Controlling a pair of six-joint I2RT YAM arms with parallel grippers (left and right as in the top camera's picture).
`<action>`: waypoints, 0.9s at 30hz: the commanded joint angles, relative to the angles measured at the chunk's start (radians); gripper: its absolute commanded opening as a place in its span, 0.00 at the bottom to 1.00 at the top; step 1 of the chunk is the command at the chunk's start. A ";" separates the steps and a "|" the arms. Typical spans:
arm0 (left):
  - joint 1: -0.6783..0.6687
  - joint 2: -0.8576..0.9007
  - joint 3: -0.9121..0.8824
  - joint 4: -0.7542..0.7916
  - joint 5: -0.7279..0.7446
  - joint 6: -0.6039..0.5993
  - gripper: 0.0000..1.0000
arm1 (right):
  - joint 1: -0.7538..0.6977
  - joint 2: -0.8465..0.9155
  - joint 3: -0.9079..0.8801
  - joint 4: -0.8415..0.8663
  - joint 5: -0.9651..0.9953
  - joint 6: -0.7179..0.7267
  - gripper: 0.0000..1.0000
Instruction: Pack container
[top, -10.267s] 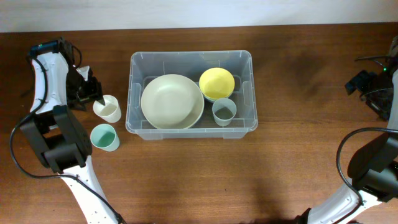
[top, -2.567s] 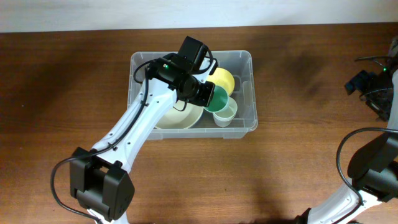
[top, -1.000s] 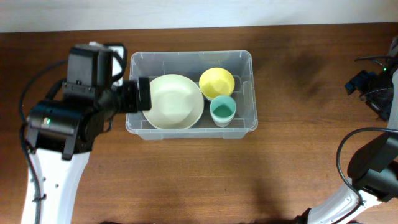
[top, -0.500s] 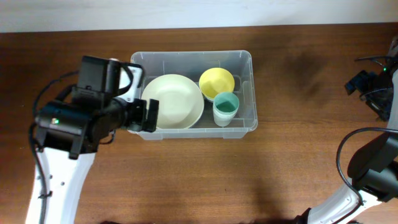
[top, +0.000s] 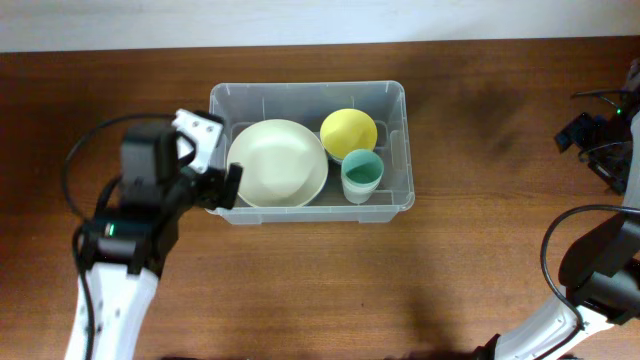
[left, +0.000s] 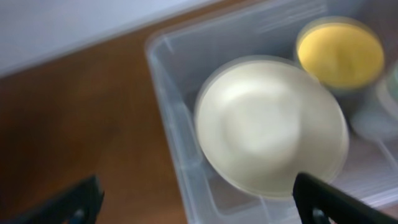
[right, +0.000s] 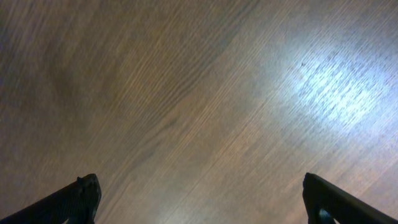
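The container (top: 305, 88), a clear plastic bin, stands mid-table. Inside lie a wide cream bowl (top: 277, 163), a yellow bowl (top: 349, 133) and a teal cup (top: 361, 174) nested upright in another cup. My left gripper (top: 212, 172) hovers open and empty over the bin's left wall near its front corner. The blurred left wrist view shows the bin's rim (left: 168, 93), the cream bowl (left: 270, 127) and the yellow bowl (left: 339, 53) beyond the left gripper (left: 199, 208). My right gripper (right: 202, 202) is open over bare wood, far right of the bin.
The brown wooden table (top: 480, 270) surrounds the bin. My right arm (top: 600, 140) sits at the far right edge with cables. A pale wall strip (top: 320, 20) runs along the back edge.
My left arm has pulled back from above the bin toward its left front corner, gripper empty. The teal cup stays nested in the bin. The right arm has not moved.
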 joint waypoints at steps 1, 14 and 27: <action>0.069 -0.181 -0.222 0.194 0.068 0.030 1.00 | 0.001 0.000 -0.001 0.000 0.003 0.009 0.99; 0.172 -0.760 -0.883 0.740 0.100 0.030 1.00 | 0.001 0.000 -0.001 0.000 0.003 0.009 0.99; 0.170 -1.016 -1.065 0.763 0.098 0.018 1.00 | 0.001 0.000 0.000 0.000 0.003 0.009 0.99</action>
